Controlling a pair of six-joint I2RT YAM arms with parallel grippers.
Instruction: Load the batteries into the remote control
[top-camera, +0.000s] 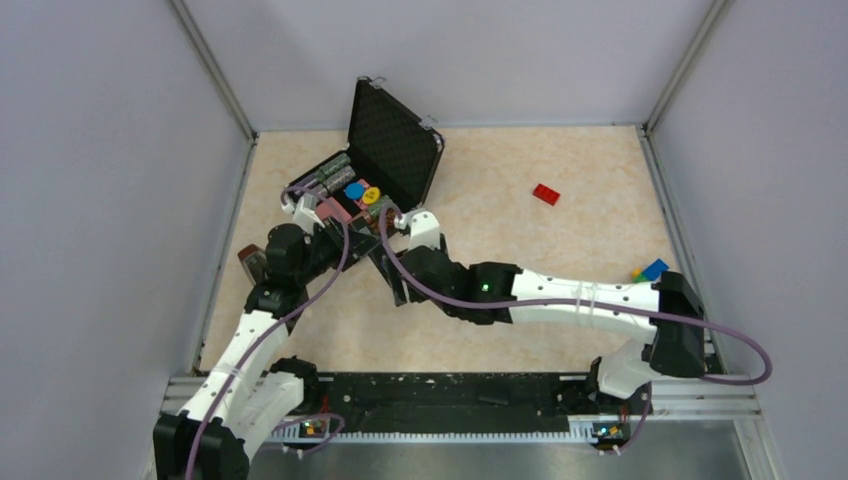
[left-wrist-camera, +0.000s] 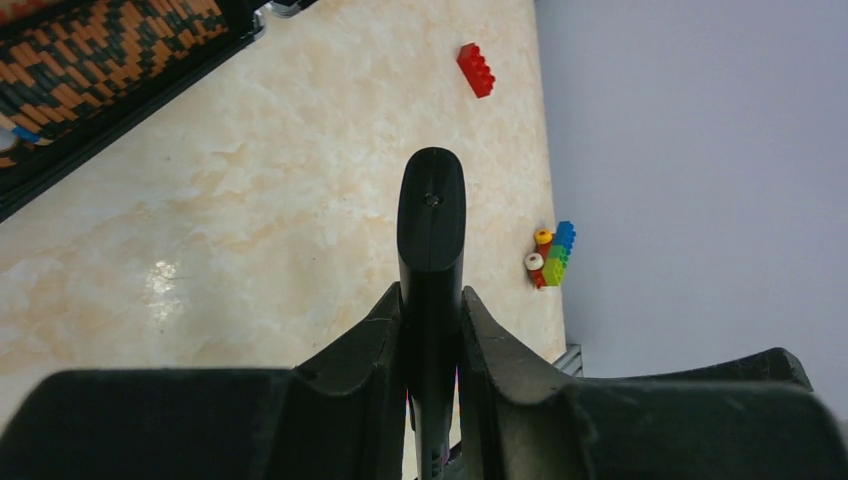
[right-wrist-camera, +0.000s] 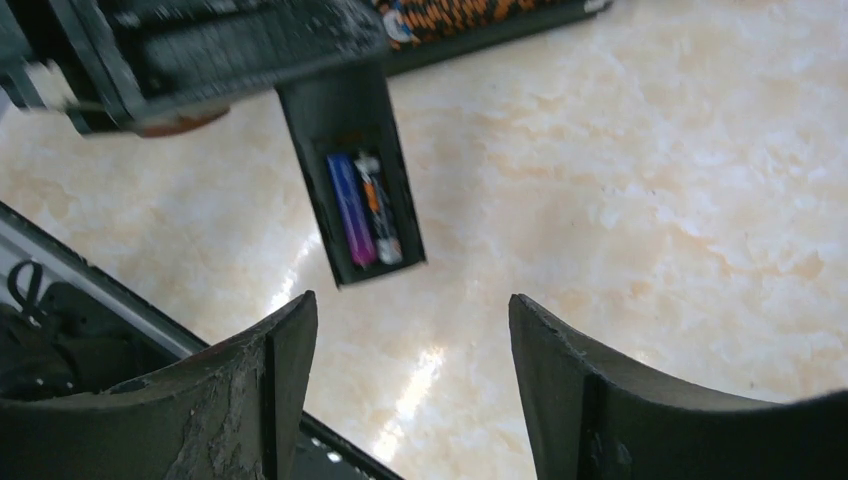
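Observation:
My left gripper is shut on the remote control, a slim black bar seen edge-on and sticking out past the fingers. In the top view the remote hangs over the table in front of the case. The right wrist view shows its back with the recess open: one purple battery lies in the left slot; the other battery, orange and white, lies in the right slot. My right gripper is open and empty, a little off the remote's end.
An open black foam-lined case with striped chip stacks stands at the back left. A red brick lies mid-right. A cluster of coloured bricks sits by the right wall. The base rail runs along the near edge.

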